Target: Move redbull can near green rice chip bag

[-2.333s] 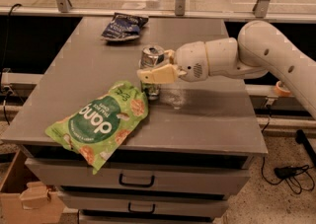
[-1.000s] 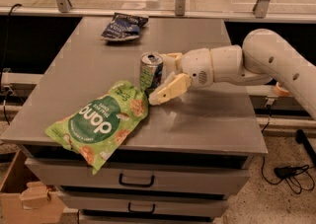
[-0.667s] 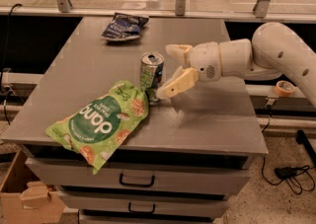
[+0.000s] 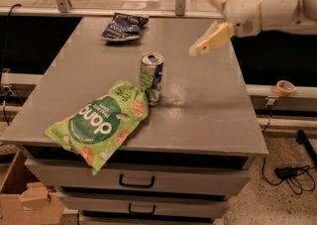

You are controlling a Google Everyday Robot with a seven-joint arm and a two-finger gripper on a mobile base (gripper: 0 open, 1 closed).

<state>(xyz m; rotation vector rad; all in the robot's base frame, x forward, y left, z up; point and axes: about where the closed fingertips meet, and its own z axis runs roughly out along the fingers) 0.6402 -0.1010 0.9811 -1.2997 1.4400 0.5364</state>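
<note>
The redbull can (image 4: pixel 151 77) stands upright on the grey cabinet top (image 4: pixel 208 110), touching the top right corner of the green rice chip bag (image 4: pixel 100 121). The bag lies flat at the front left of the top. My gripper (image 4: pixel 210 23) is open and empty, raised above the back right of the top, well to the right of the can and clear of it.
A small dark blue snack bag (image 4: pixel 124 27) lies at the back left of the top. A roll of tape (image 4: pixel 285 87) sits on a ledge to the right. Drawers (image 4: pixel 136 182) are below the front edge. A cardboard box (image 4: pixel 25 199) stands on the floor at left.
My gripper has let go of the can and drawn back up and to the right. The can stays upright next to the green bag.
</note>
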